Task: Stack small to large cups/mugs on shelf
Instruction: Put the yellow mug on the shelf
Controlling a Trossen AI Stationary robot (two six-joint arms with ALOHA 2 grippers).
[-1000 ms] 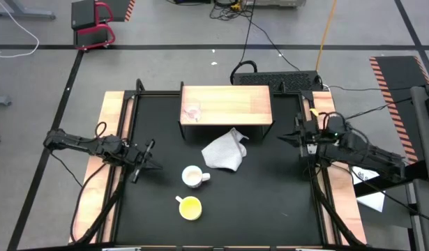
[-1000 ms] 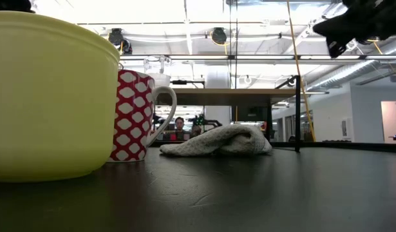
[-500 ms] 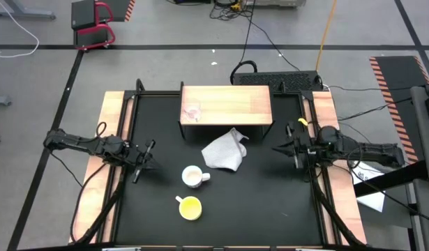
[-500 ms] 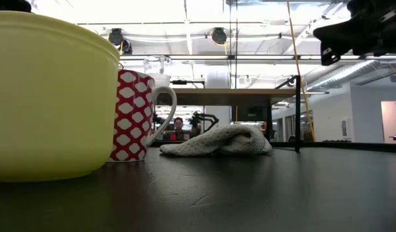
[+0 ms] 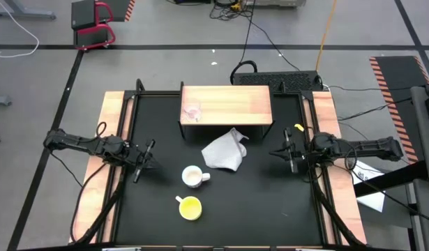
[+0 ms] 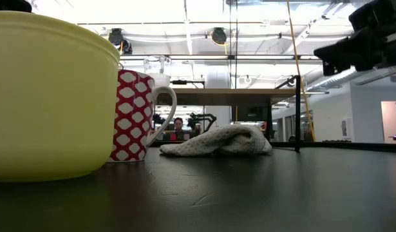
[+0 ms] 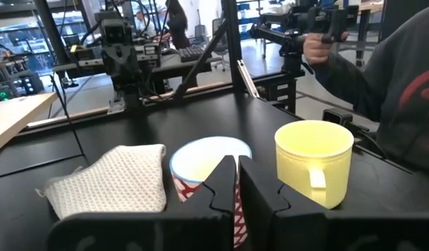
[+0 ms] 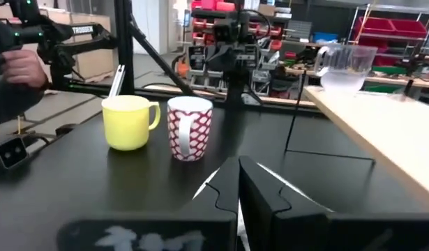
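Note:
The light-wood shelf (image 5: pixel 227 104) stands at the table's far middle. A tiny clear glass cup (image 5: pixel 192 111) stands on its top, toward the left end. The white patterned mug (image 5: pixel 193 176) and the yellow cup (image 5: pixel 190 208) stand upright on the black tabletop, near of centre. A grey-white cloth (image 5: pixel 224 152) lies crumpled between them and the shelf. My left gripper (image 5: pixel 155 166) hovers shut at the table's left, pointing level at the mug (image 7: pixel 200 164). My right gripper (image 5: pixel 273 153) hovers shut at the right, pointing level across the table toward both cups (image 8: pixel 190 125).
A black frame of thin posts (image 5: pixel 139 87) edges the tabletop, with wooden side boards (image 5: pixel 109 132) outside it. A person's hand on a handle (image 7: pixel 319 42) shows beyond the table's near side. There is bare tabletop between the cloth and my right gripper.
My right gripper has swung from near the right far post toward the table's near edge and inward toward the cloth, sinking lower and turning until its arm lies level across the table. It has stayed shut. The cups, cloth and shelf have not moved.

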